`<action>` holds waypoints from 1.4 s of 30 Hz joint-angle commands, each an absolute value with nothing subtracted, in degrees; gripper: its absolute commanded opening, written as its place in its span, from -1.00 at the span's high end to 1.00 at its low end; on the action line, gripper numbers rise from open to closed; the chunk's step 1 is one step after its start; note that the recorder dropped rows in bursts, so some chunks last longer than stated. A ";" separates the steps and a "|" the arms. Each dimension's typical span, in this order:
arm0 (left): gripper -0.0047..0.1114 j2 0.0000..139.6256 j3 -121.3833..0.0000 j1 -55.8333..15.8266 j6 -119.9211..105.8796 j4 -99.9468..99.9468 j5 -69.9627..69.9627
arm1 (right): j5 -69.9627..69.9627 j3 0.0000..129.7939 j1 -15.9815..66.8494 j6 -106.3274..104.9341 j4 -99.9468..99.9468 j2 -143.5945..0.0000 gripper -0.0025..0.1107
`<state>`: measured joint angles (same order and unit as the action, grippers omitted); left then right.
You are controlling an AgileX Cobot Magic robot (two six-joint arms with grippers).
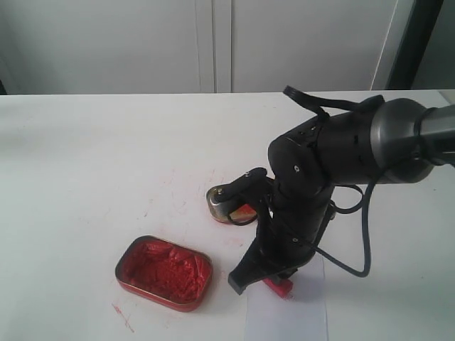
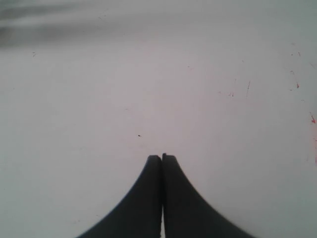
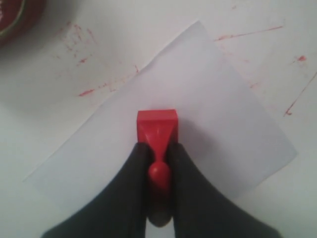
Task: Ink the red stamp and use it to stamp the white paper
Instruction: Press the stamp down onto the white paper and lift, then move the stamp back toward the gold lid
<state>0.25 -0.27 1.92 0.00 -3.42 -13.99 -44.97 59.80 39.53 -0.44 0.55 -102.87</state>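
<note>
Stamp (image 3: 157, 124) clamped in my right fingers (image 3: 141, 156), over the paper (image 3: 213, 114).
They pinch its neck, block jutting past the fingertips; whether it touches the sheet I cannot tell. My left fingers (image 2: 153, 168) are pressed together over the desk (image 2: 99, 99).

Stamp (image 3: 156, 124) over paper (image 3: 208, 119), near its middle. Ink tin (image 1: 164, 273) left of paper, lid (image 1: 217, 199) behind. All three on tabletop (image 1: 85, 156).

glossy red plastic stamp (image 3: 156, 126), matt white paper (image 3: 218, 119), lumpy paste in metal tin (image 1: 164, 273).
</note>
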 commanded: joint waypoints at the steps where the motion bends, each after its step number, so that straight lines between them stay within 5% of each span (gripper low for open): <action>1: 0.92 0.00 0.00 1.54 0.00 -3.61 -13.90 | -42.89 60.07 39.56 1.31 1.05 -102.00 0.96; 21: 0.92 0.00 0.00 1.54 0.00 -3.61 -13.90 | -36.81 60.07 35.83 -2.11 -7.93 -99.27 0.96; 42: 0.92 0.00 0.00 1.54 0.00 -3.61 -13.90 | -36.15 59.96 26.24 -41.52 -55.11 -99.59 0.96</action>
<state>0.25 -0.27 1.92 0.00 -3.42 -13.99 -36.27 59.80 26.55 -38.25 -50.25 -99.83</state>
